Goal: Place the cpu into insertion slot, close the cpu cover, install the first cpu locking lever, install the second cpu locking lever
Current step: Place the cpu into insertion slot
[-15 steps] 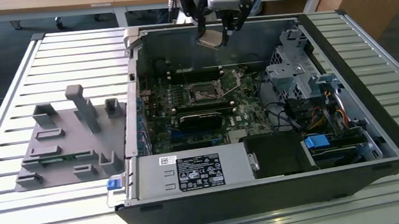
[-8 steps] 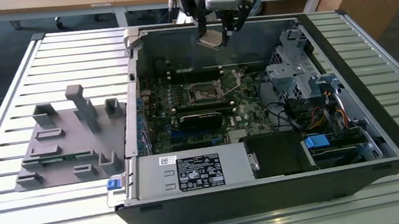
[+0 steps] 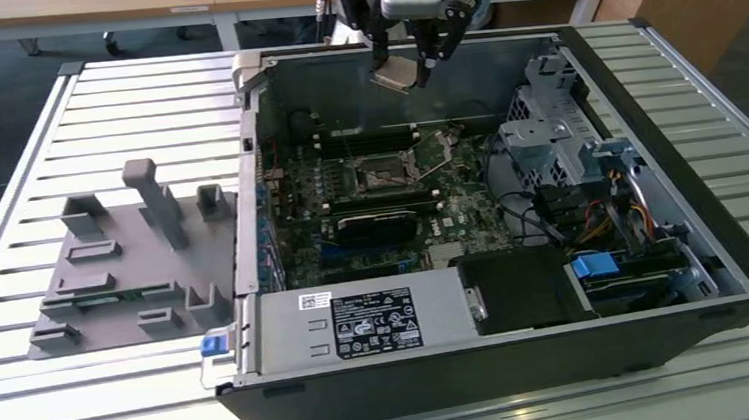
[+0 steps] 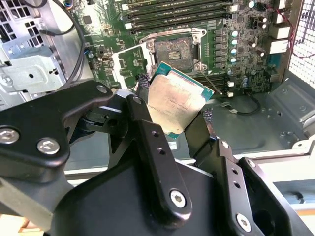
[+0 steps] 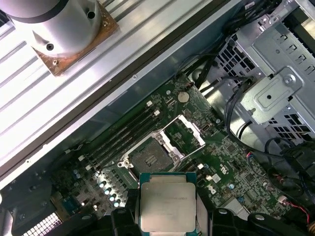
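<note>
In end effector [image 4: 170, 109]: cpu [image 4: 178, 98], over case [image 3: 521, 369]

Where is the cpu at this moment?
The cpu is clamped in the gripper, in the air over the far part of the open computer case, top middle in the exterior view; the empty insertion slot lies below it.

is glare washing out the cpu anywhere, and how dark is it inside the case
Second wrist view: the cpu, held in the end effector, has a pale washed-out sheen across its metal top. First wrist view: its top looks evenly lit. Exterior view: the slatted table glares bright, while the insertion slot sits dimmer inside the case.
</note>
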Controlling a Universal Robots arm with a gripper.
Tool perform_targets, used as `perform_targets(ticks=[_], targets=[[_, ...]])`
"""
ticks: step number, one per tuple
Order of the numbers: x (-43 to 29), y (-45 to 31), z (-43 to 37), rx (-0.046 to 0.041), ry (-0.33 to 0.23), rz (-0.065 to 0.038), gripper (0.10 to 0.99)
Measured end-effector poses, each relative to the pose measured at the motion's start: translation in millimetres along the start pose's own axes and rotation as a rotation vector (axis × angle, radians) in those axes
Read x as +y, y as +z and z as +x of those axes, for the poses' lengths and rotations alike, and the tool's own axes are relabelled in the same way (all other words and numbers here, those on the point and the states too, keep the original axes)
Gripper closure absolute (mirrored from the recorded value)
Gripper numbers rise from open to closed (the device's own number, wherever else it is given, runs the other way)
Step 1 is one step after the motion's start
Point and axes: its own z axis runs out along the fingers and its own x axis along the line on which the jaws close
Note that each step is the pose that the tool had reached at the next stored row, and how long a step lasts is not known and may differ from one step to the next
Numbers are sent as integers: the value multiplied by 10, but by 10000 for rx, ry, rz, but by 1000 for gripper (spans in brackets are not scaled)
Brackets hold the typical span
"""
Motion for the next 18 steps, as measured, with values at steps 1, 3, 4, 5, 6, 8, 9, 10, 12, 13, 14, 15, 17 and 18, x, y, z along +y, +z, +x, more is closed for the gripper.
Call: perform_targets(ticks=[1, 3, 4, 5, 6, 8, 9, 10, 12, 13, 14, 15, 17, 18], targets=[[0, 1, 0, -6, 64, -1, 545], [0, 2, 0, -14, 165, -3, 545], [0, 3, 0, -19, 207, -4, 545], [0, 3, 0, -22, 247, -4, 545], [0, 5, 0, -27, 300, -6, 545], [-1, 6, 0, -38, 429, -8, 545], [-1, 6, 0, -43, 487, -9, 545], [-1, 7, 0, -49, 543, -10, 545], [-1, 7, 0, -60, 667, -12, 545], [-1, 8, 0, -65, 719, -14, 545], [-1, 9, 0, -69, 774, -15, 545], [-1, 9, 0, -74, 823, -16, 545], [-1, 10, 0, -82, 913, -17, 545], [-1, 10, 0, -86, 960, -18, 545]])
